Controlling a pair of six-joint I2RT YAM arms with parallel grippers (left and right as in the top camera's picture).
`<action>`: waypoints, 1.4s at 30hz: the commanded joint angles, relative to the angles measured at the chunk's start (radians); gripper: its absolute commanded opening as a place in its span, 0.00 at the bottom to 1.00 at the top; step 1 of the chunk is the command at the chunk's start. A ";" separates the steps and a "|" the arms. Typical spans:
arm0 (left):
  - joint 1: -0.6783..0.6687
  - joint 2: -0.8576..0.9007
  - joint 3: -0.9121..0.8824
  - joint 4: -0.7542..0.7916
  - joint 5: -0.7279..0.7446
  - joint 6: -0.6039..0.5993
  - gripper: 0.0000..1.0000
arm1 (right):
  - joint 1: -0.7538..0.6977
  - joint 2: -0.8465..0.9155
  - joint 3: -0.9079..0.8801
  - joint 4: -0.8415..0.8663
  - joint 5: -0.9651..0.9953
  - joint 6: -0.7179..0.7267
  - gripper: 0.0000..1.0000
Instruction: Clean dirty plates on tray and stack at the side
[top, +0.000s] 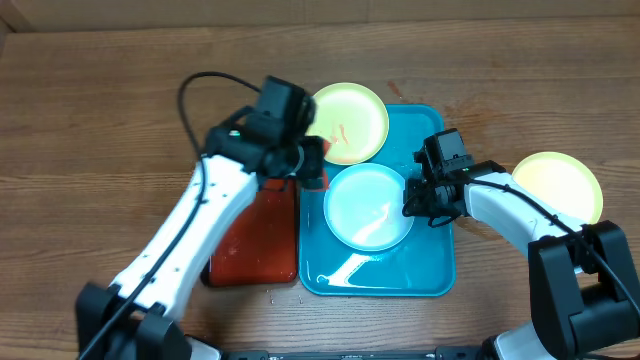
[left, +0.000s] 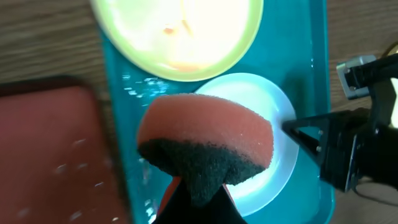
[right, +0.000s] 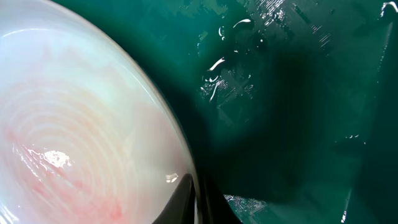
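Showing the blue tray (top: 430, 270) on the desk (top: 100, 100), with a white plate (top: 368, 205) lying in its middle. A yellow-green plate (top: 348, 122), flecked with orange, overlaps the tray's far left corner. A second yellow-green plate (top: 557, 185) lies on bare desk to the right of the tray. A red tray (top: 255, 245) sits against the blue tray's left side. Jaws of the left gripper (left: 193, 196) are clamped on an orange sponge (left: 205, 134) with a dark scouring face, held over the blue tray's left edge. Tips of the right gripper (top: 412, 200) meet the white plate's right rim; whether its jaws grip the rim cannot be told.
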 joint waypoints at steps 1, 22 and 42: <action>-0.045 0.109 0.017 0.055 0.035 -0.121 0.04 | 0.006 0.054 -0.014 -0.008 0.018 0.000 0.04; -0.251 0.599 0.017 0.467 0.326 -0.431 0.04 | 0.006 0.054 -0.014 -0.009 0.017 0.001 0.04; -0.174 0.603 0.172 -0.086 0.043 -0.445 0.04 | 0.006 0.054 -0.014 -0.011 0.018 0.001 0.04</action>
